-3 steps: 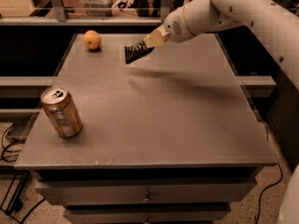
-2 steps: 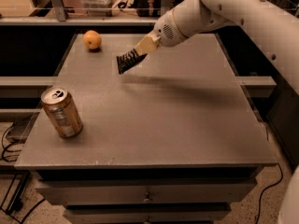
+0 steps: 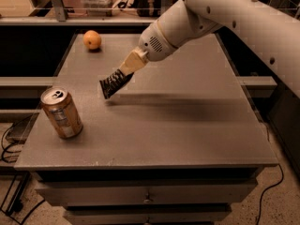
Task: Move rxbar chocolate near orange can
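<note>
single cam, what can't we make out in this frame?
Camera view:
- the gripper, over the left middle of the table, is shut on the rxbar chocolate and covers its upper end.
- the lettering on the bar is too small to read.
- the label text on the orange can is blurred.
- the arm is cut off by the right edge.

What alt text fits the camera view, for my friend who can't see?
The robot's hand holds a black rxbar chocolate over the grey table, behind and to the right of the upright orange can at the front left. An orange fruit sits at the back left.
</note>
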### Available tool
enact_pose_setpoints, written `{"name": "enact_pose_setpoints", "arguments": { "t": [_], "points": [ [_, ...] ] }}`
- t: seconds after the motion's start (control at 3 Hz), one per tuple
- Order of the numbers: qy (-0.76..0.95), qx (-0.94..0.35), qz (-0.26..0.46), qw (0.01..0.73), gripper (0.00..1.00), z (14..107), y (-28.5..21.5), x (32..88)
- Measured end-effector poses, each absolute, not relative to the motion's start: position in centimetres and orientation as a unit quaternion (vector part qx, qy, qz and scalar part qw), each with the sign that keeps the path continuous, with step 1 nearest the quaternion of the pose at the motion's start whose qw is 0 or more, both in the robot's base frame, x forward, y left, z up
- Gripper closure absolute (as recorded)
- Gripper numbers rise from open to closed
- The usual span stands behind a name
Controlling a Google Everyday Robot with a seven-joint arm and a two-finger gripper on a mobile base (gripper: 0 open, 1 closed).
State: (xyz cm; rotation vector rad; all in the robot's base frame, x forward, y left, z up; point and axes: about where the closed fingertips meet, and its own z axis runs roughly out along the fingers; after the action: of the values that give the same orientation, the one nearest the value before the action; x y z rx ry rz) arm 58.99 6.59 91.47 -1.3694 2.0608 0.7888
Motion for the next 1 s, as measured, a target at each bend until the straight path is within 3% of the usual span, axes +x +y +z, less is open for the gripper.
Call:
{"name": "enact_pose_setpoints", "arguments": {
  "t": [0.33, 1.0],
  "points": [
    [0.768, -0.511, 0.319, 0.217, 0.82, 89.4, 7.1, 55.2],
    [0.783, -0.480, 0.367, 0.147, 0.35, 86.0, 7.5, 49.9]
  ]
}}
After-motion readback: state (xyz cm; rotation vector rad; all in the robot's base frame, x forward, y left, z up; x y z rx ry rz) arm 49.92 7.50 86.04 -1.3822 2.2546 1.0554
